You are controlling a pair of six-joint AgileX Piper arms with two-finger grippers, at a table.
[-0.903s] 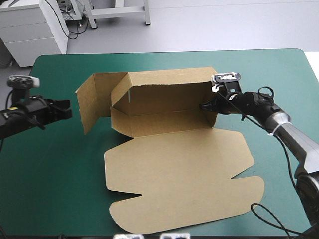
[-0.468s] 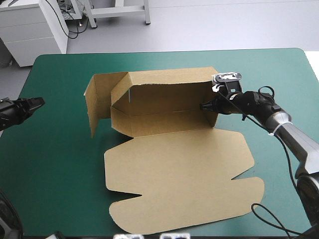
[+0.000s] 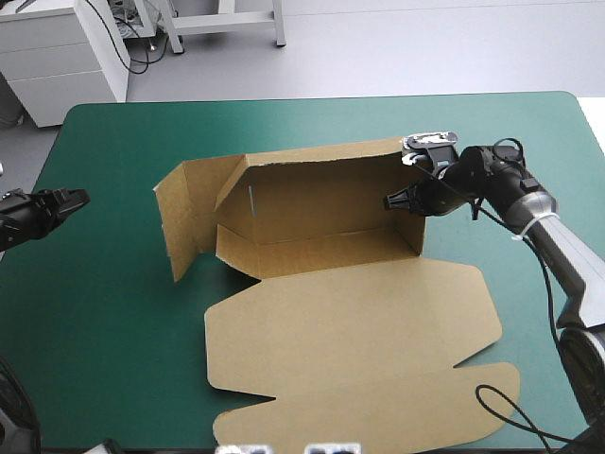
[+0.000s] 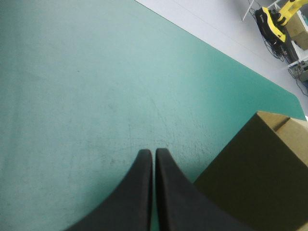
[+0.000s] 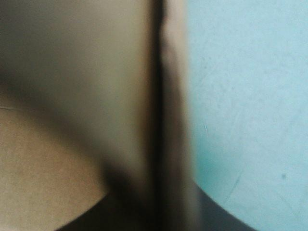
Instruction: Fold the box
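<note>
The right gripper (image 3: 390,201) pinches the box's (image 3: 350,322) wall nearest the desk's (image 3: 113,331) right edge. We should steady it upright, then press the left gripper (image 3: 83,196), closed and empty, against the opposite flap (image 3: 184,218).

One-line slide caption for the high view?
Right gripper shut on the right end wall of the brown box, walls raised, lid flat; left gripper shut, apart, near the table's left edge.
</note>
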